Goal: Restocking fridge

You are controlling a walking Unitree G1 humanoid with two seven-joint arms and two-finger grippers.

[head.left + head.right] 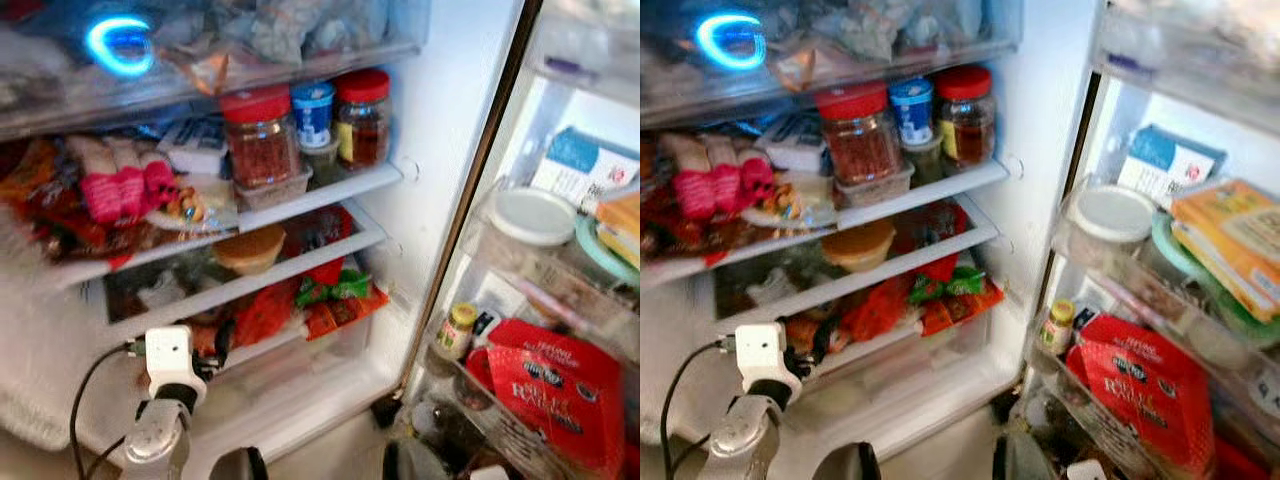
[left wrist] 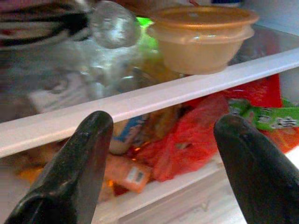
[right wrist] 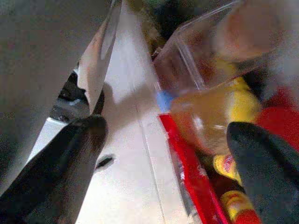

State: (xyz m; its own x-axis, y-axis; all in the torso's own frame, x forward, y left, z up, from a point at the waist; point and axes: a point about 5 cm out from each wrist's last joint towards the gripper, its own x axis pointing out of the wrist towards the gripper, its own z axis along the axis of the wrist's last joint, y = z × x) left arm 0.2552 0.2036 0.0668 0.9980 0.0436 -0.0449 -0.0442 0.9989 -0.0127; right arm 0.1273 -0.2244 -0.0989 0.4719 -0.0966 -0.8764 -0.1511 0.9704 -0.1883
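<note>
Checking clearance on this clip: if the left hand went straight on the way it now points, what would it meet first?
Probably the white front edge of the glass shelf, which crosses between the open left hand's fingers; slightly lower, the crumpled red plastic bag beneath. Depth is unclear.

Head stereo pair looks forward and down into the open fridge [image 1: 420, 150] from close range; both eyes share the shelves and door bins. Left wrist camera faces along its gripper [image 2: 163, 154] at the tan bowl [image 2: 201, 37], very near. Right wrist camera sits close against door-bin bottles [image 3: 210, 107].
</note>
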